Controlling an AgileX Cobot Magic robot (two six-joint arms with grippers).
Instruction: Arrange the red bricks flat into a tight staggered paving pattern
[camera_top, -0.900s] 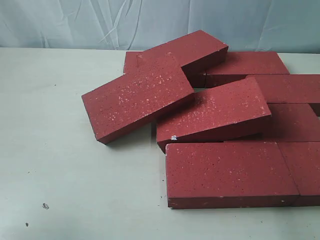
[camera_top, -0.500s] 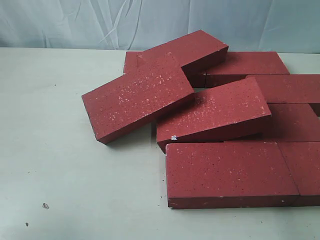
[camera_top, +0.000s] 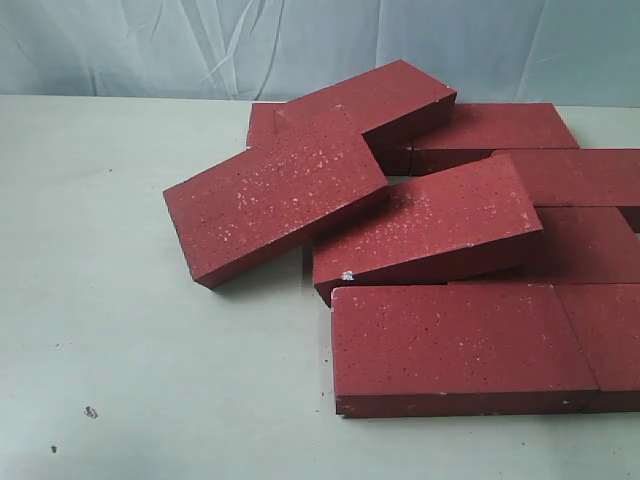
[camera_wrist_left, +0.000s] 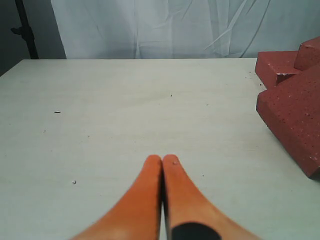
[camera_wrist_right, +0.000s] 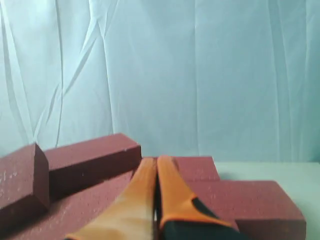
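the red bricks (camera_top: 430, 225) pile up just by the right claw (camera_wrist_right: 156, 161), well apart from the left claw (camera_wrist_left: 162, 159). both claws are pinched together.

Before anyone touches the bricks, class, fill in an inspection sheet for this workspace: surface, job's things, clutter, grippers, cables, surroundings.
Surface: pale matt table, no damage seen.
Job's things: red bricks in a loose heap, with no pattern laid yet. The front ones lie flat. Three lean tilted on others, among them the leftmost brick.
Clutter: several small dark specks on the table; otherwise nothing seen.
Grippers: left gripper shut and empty, over the table beside the heap. Right gripper shut and empty, close to the bricks.
Cables: nothing seen.
Surroundings: creased pale-blue cloth backdrop, with a dark stand next to it.
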